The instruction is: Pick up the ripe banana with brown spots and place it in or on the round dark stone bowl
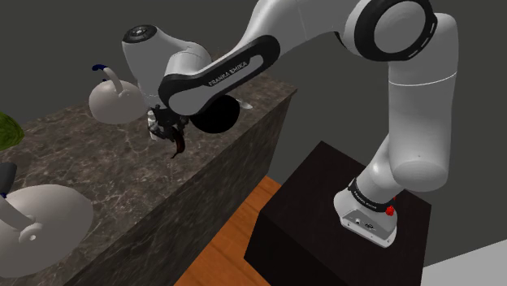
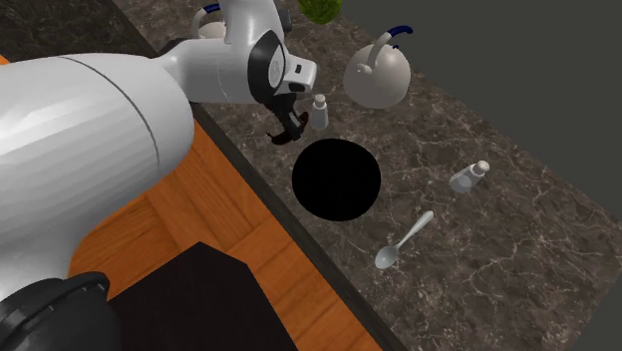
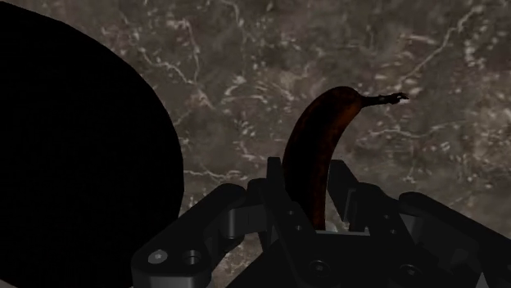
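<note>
Just above the marbled counter [image 2: 498, 249], the claw [image 3: 315, 209] is clasping the dark brown banana [image 3: 323, 135], holding it clear of the surface, apparently for carrying over the black bowl [image 2: 337, 179] alongside.

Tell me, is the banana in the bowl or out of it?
Out. The jaws clasp the dark banana over the marbled counter, beside the black bowl, not inside it.
</note>
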`<move>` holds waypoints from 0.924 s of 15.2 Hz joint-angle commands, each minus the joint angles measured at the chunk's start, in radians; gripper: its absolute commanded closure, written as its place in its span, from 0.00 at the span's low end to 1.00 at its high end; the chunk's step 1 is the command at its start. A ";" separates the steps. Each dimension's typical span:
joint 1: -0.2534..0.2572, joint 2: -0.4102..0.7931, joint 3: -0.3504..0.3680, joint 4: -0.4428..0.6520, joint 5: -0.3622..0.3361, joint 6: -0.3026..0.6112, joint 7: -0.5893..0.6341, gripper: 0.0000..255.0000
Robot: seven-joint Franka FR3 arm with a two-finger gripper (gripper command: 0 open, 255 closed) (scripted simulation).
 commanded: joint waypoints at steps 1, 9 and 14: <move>-0.003 -0.014 0.005 0.008 0.009 -0.020 -0.009 1.00; -0.010 -0.061 0.020 0.047 0.038 -0.100 -0.038 1.00; -0.011 -0.085 0.027 0.079 0.055 -0.152 -0.055 1.00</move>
